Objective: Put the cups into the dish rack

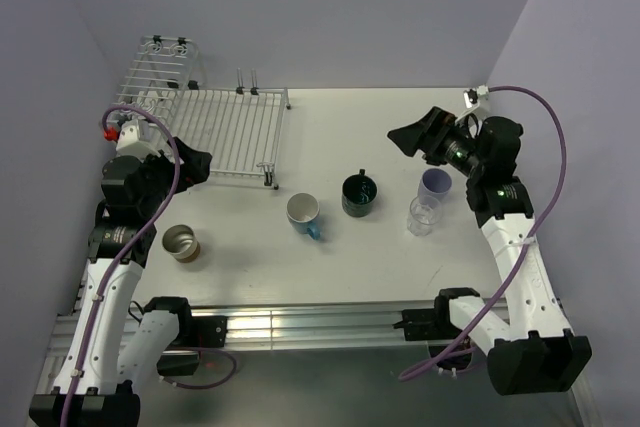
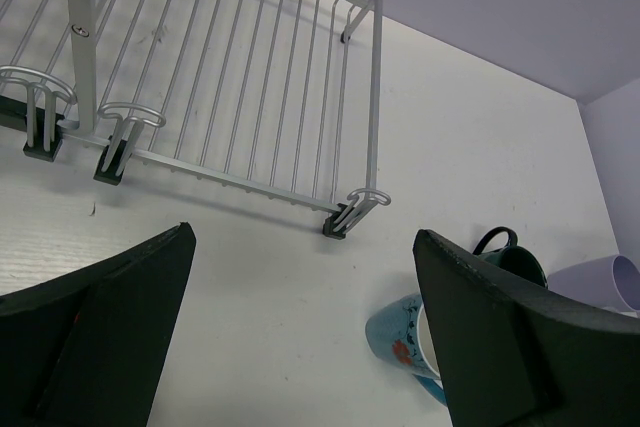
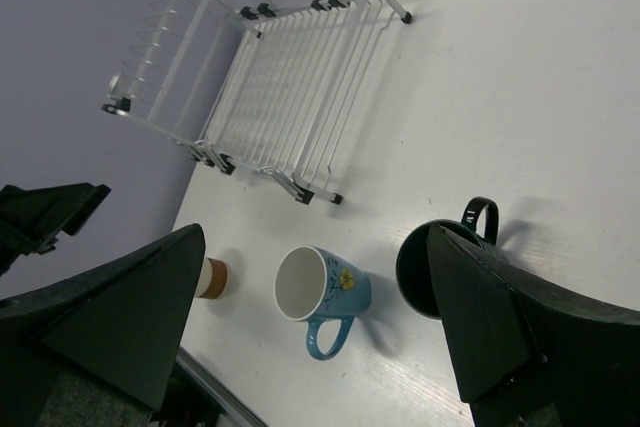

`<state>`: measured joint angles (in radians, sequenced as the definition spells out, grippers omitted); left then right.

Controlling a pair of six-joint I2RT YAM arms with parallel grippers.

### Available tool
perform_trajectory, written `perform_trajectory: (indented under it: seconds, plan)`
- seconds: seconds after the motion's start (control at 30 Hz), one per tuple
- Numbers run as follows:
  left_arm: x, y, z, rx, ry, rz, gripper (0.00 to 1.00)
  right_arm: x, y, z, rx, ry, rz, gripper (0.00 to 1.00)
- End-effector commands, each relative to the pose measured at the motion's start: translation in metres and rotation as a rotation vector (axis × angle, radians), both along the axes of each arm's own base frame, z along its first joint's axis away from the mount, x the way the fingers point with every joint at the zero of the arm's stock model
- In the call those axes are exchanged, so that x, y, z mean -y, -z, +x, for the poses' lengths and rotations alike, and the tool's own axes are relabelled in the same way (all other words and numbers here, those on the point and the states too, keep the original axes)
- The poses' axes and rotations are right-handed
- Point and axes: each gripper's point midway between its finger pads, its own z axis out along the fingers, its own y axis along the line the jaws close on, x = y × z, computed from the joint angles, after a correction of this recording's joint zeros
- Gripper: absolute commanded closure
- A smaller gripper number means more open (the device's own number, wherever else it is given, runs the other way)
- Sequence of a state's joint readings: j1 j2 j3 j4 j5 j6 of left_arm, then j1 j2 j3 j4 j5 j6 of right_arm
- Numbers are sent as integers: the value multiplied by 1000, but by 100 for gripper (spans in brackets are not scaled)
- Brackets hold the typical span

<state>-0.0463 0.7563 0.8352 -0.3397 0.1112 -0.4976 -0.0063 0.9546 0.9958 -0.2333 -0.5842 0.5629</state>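
Top external, dish rack (image 1: 228, 130) at far-left table (image 1: 380, 122) corner; cups (image 1: 303, 213) scattered centrally

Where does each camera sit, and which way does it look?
Top external: above and behind the arms, looking down at the table, dish rack and cups; both arms show.
Left wrist: on the left arm, looking past the open left gripper at the dish rack's corner and light-blue mug.
Right wrist: on the right arm, looking past the open right gripper toward the dish rack.
Both wrist views share the dish rack and light-blue mug.
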Motion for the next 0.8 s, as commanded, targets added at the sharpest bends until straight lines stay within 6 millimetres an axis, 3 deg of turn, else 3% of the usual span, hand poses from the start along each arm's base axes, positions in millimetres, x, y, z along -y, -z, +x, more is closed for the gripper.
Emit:
perform_trajectory:
  seconds: [0.0, 0.07, 0.17, 0.2, 0.3, 0.33, 0.57, 0.77]
  plan:
    - [1, -12, 1, 50, 15, 10, 1, -10, -11, 1, 35, -14, -54, 0]
    - [1, -10, 1, 44, 13, 11, 1, -11, -7, 5, 26, 11, -99, 0]
    - [1, -10, 2, 44, 15, 10, 1, -27, -1, 5, 17, -11, -155, 0]
    - [1, -10, 2, 44, 15, 10, 1, -42, -2, 0, 25, -50, -169, 1]
    - [1, -9, 2, 41, 12, 11, 1, -61, 7, 0, 13, -56, -254, 5]
    - [0, -9, 2, 39, 7, 12, 1, -82, 10, -10, 24, -113, -290, 6]
    - [0, -9, 2, 36, 9, 12, 1, -143, 62, -26, -26, -223, -474, 17]
    - [0, -9, 2, 41, 6, 13, 1, -177, 95, -38, -52, -296, -563, 22]
